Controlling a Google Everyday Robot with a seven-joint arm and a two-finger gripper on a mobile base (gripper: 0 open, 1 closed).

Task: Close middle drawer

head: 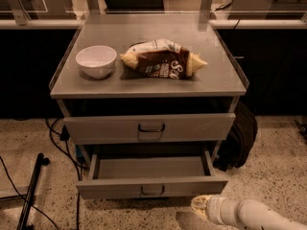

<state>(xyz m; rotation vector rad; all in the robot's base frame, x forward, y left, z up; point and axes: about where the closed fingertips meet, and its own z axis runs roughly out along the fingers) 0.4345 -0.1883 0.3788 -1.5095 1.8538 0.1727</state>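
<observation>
Middle drawer (110, 188) noted pulled well out at the base of the grey cabinet (158, 28), under the upper drawer front (105, 128). Gripper (200, 206) located low at right, just beside the drawer's front right corner; whether spread or pressed together cannot be told. Drawer judged rigid sheet metal, light, nothing seen inside. No grasp judged necessary: a flat push is best centred near the handle (152, 191), against skewing.

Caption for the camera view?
Middle drawer open, gripper near its front right corner; bowl and bag on cabinet top.
</observation>
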